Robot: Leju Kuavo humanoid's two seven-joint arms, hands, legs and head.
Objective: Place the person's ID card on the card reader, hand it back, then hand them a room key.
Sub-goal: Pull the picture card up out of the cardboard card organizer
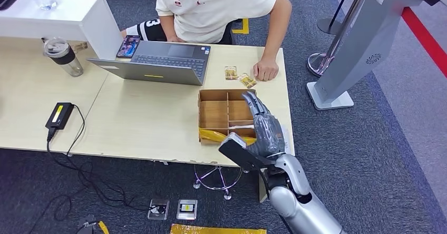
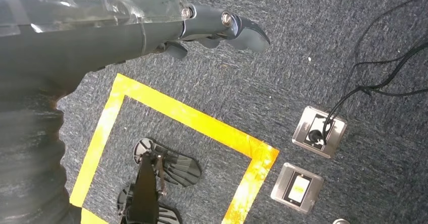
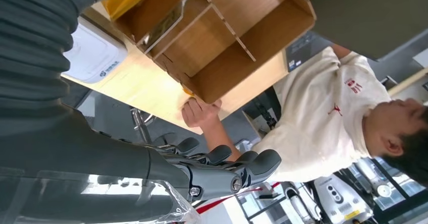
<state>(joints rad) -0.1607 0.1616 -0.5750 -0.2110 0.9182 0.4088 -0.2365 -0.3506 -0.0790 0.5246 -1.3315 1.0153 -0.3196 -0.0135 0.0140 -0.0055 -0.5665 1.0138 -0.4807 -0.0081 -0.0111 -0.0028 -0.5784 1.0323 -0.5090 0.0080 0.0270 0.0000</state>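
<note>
While the right hand (image 1: 262, 124) hangs over the wooden divided box (image 1: 221, 113) at centre frame in the head view, I judge the task to be at its end: both cards already lie by the person. The hand is empty, fingers extended and slightly apart, palm side turned toward the box, forearm rising from the lower right of the frame. In the right wrist view the fingers (image 3: 222, 156) carry nothing.

Two small cards (image 1: 238, 76) lie on the table (image 1: 137, 118) just above the box, beside the person's hand (image 1: 266, 68) at upper centre. I cannot tell which of them is the ID. The white card reader (image 3: 93, 52) sits at the upper left of the right wrist view, next to the box.

Next move, as I judge it: draw the empty hand back slightly by the box, taking no card.

The left hand (image 2: 222, 27) hangs over the carpet, fingers loosely extended, holding nothing.
</note>
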